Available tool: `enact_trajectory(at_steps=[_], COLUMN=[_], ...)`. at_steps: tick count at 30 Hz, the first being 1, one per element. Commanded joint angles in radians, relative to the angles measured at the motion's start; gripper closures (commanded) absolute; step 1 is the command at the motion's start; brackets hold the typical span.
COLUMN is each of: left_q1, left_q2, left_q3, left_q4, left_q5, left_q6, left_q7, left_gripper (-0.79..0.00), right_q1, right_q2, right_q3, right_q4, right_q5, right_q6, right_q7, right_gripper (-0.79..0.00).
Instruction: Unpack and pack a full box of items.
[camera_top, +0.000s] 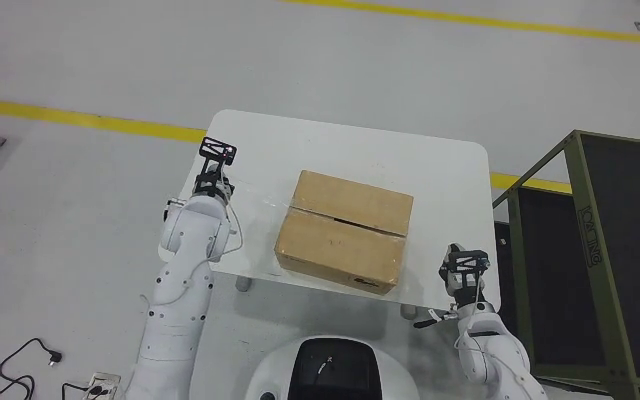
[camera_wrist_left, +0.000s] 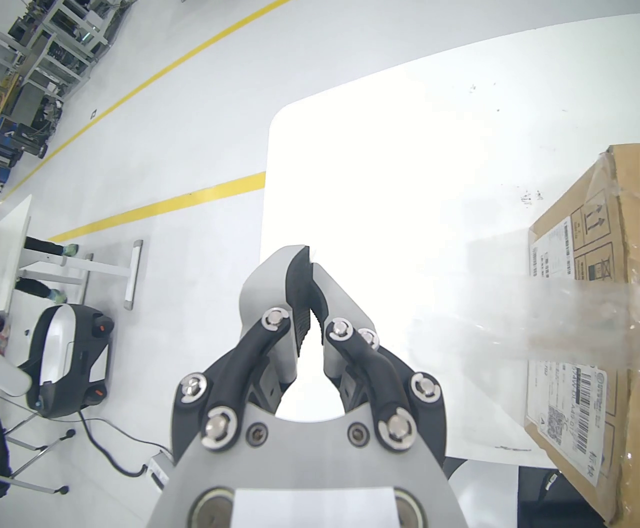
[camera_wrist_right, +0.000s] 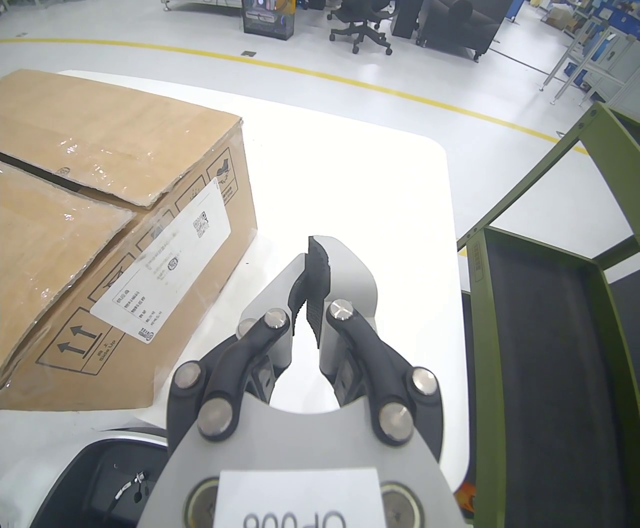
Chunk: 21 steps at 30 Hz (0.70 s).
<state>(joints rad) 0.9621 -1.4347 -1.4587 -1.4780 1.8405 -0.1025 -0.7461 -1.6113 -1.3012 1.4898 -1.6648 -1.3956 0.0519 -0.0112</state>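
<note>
A brown cardboard box (camera_top: 345, 228) sits mid-table with its top flaps closed along a centre seam. White labels cover its end faces (camera_wrist_left: 575, 395) (camera_wrist_right: 165, 270). A strip of clear tape (camera_wrist_left: 540, 315) stretches from the box's left end toward my left gripper; whether it touches the gripper I cannot tell. My left gripper (camera_top: 218, 152) (camera_wrist_left: 306, 260) hangs shut over the table's left edge, apart from the box. At the table's near right corner my right gripper (camera_top: 463, 263) (camera_wrist_right: 315, 247) is shut too, beside the box's right end, with nothing visible between its fingers.
The white table (camera_top: 350, 145) has bare room behind the box and on both sides. A green metal cart (camera_top: 570, 250) (camera_wrist_right: 540, 350) stands close to the table's right edge. Yellow floor lines run behind the table.
</note>
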Motion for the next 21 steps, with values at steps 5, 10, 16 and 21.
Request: enact_trajectory(at_steps=[5, 10, 16, 21], left_q1=[-0.019, -0.041, -0.055, -0.063], left_q2=[0.005, 0.01, 0.012, 0.012], left_q3=[-0.015, -0.016, -0.013, -0.015], left_q4=[0.052, 0.095, 0.118, 0.131], left_q5=[0.011, 0.033, 0.027, 0.011], left_q6=[-0.003, -0.015, -0.016, -0.004], left_q7=[0.011, 0.028, 0.031, 0.019], left_gripper=[0.0, 0.0, -0.089, -0.785], right_q1=[-0.002, -0.003, -0.004, -0.002], right_q2=[-0.001, -0.001, -0.002, -0.002], right_q3=[0.001, 0.001, 0.001, 0.002], right_q4=[-0.002, -0.003, -0.004, -0.004], right_q5=[0.0, -0.003, -0.002, 0.0], right_q6=[0.004, 0.002, 0.008, 0.008], right_q7=[0.002, 0.0, 0.004, 0.004], right_gripper=[0.0, 0.0, 0.0, 0.0])
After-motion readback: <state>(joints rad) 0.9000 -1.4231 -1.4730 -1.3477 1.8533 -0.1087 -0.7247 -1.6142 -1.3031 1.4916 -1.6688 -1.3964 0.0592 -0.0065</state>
